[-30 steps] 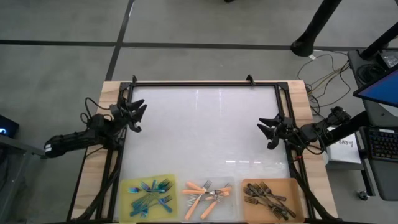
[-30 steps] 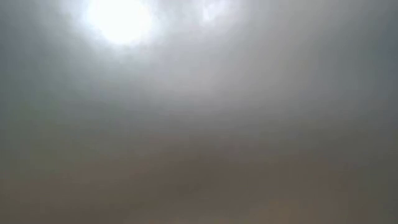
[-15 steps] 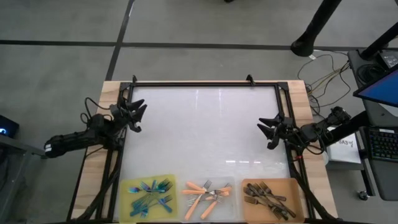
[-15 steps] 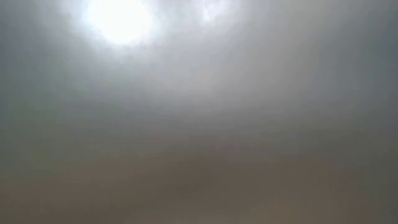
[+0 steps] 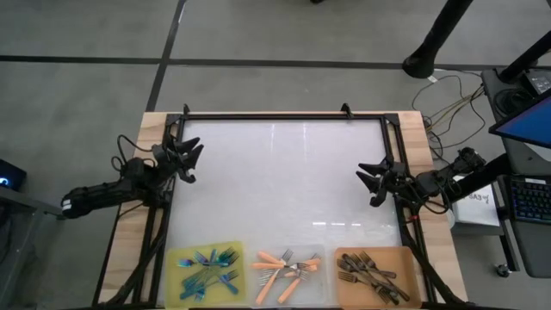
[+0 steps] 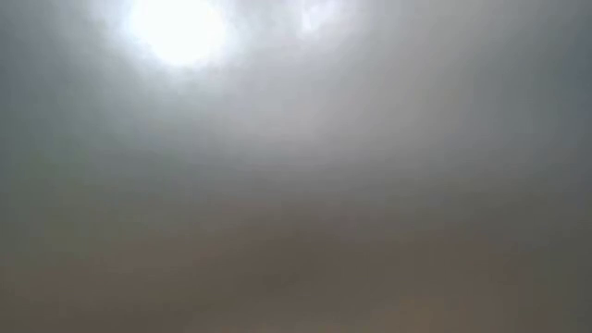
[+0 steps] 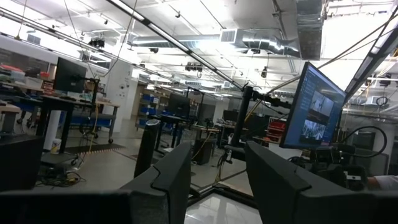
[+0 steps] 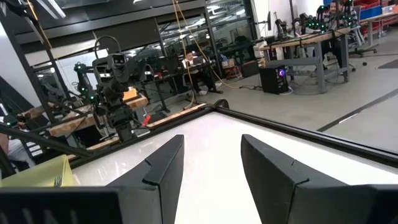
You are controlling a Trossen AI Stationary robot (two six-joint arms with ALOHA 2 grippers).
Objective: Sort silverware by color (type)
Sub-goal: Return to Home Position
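Left gripper (image 5: 191,155): parking at 9 o'clock of bench (image 5: 275,176), fingers released.
Right gripper (image 5: 368,181): parking at 3 o'clock, fingers released.
Change: nothing moving since a second ago.
Silverware (image 5: 286,265): sitting sorted at 6 o'clock; job looking done.

The right hand (image 8: 211,143) hangs with fingers parted above the white worktop (image 8: 267,134), the left arm (image 8: 115,93) standing opposite (a yellow bin (image 8: 40,177) corner shows too).

White worktop (image 5: 284,185) with wooden edging stands on a grey concrete floor (image 5: 86,95) crossed by dark seams. Beyond the worktop's right edge: loose cables (image 5: 452,90), a keyboard (image 5: 527,200), a lit monitor (image 7: 314,109). Around the worktop, an open workshop: benches (image 8: 311,40), exposed ducting (image 7: 273,42), bright ceiling lights (image 7: 25,28).
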